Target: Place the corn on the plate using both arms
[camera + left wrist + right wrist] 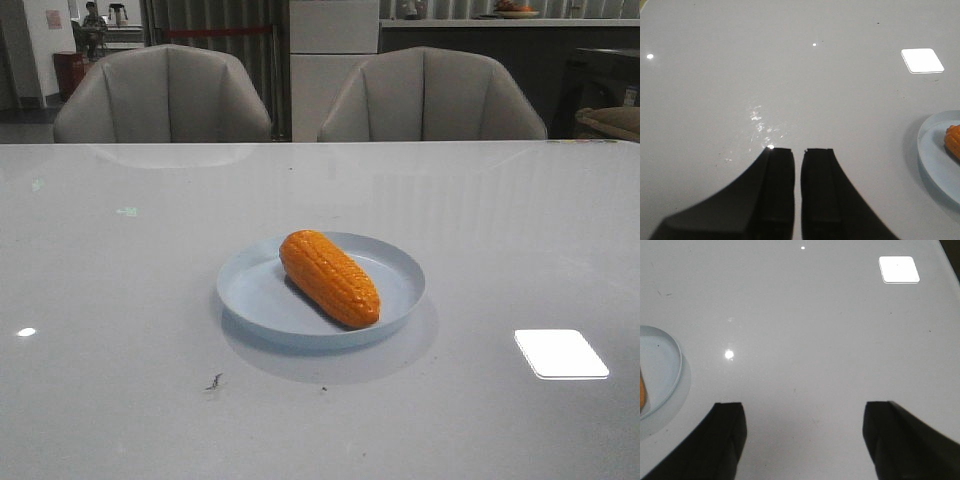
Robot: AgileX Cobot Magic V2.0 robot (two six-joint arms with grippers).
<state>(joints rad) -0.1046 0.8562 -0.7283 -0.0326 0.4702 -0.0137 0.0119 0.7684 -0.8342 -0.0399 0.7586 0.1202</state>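
Corn (329, 277) lying inside the pale blue plate (400, 268), set diagonally, one tapered end toward the far-left rim and the other toward the near-right rim, resting on the plate's floor. Plate standing near the middle of the glossy grey bench (120, 300), with a bright square reflection (561, 353) on the surface to its right and a small dark smudge (214, 381) just in front of it on the left. Two grey chairs (163, 95) behind the far edge. Neither arm visible in the front view. Left end effector (798, 152) closed to a thin slit, holding nothing, above bare bench, well apart from the plate, only the plate's rim and a tip of corn showing at the frame edge. Right end effector (804, 410) spread wide, empty, above bare bench, beside the plate's rim.
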